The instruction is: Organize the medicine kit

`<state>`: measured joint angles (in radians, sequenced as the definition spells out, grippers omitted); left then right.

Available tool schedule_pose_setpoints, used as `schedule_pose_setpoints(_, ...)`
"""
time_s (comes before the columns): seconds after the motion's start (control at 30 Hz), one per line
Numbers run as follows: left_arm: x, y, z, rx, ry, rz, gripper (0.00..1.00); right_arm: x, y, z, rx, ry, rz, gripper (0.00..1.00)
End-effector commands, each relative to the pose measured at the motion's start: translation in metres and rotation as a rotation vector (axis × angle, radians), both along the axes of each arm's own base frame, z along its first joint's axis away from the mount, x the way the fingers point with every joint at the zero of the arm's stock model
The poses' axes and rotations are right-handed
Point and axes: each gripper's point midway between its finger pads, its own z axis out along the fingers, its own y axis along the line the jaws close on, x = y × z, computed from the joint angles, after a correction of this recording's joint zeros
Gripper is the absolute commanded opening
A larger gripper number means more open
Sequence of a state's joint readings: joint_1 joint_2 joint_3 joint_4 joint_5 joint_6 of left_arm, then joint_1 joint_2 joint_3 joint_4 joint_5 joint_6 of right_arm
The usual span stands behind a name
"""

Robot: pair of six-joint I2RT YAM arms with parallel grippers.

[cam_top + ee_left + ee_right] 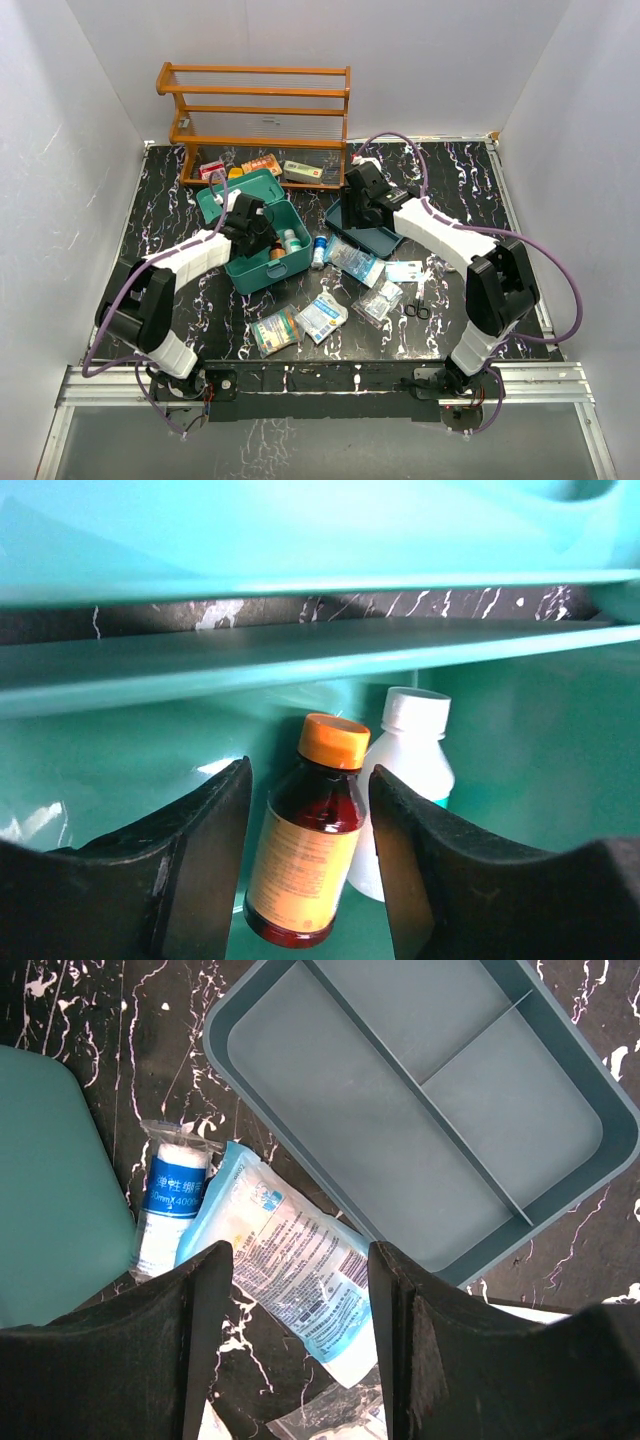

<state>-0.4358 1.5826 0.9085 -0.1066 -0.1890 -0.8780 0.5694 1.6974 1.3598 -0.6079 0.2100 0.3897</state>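
Note:
The medicine kit [262, 272], a teal box with its lid folded back, stands left of centre. My left gripper [258, 232] reaches into it. In the left wrist view the gripper [310, 780] is open around a brown bottle [305, 860] with an orange cap and label. The bottle leans slightly, with a thin gap at each finger. A white bottle [415, 750] stands behind it against the kit's wall [520, 740]. My right gripper [352, 215] hovers open and empty [300, 1260] over a blue-and-white packet [290, 1260] lying on the table.
A dark teal three-compartment tray [560, 1200] lies right of the kit, and a bandage roll [175, 1205] lies between them. Several packets [322, 316] and scissors [417, 305] lie toward the front. An orange wooden rack [255, 110] with boxes [300, 170] under it stands at the back.

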Motion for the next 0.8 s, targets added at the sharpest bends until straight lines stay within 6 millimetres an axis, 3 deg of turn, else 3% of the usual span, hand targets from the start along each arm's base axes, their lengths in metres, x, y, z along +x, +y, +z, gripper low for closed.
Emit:
schedule_pose_setpoints(0.0,0.011,0.007,0.044,0.045,-0.097,-0.002,0.51,0.007,0.004,0.035,0.057,-0.104,0.009,0.55)
schedule_pose_setpoints(0.2,0.015,0.018,0.080,0.104,-0.178,-0.016,0.54,-0.004,-0.001,0.043,0.075,-0.116,0.011,0.57)
schedule_pose_setpoints(0.4,0.014,0.029,0.142,0.205,-0.343,-0.135,0.61,-0.023,-0.003,0.041,0.124,-0.083,0.011,0.57)
schedule_pose_setpoints(0.57,-0.004,0.039,0.188,0.270,-0.459,-0.229,0.67,-0.042,-0.006,0.024,0.122,-0.051,0.059,0.58)
schedule_pose_setpoints(0.77,-0.043,0.050,0.205,0.198,-0.473,-0.209,0.75,-0.066,-0.002,0.008,0.163,0.047,0.092,0.57)
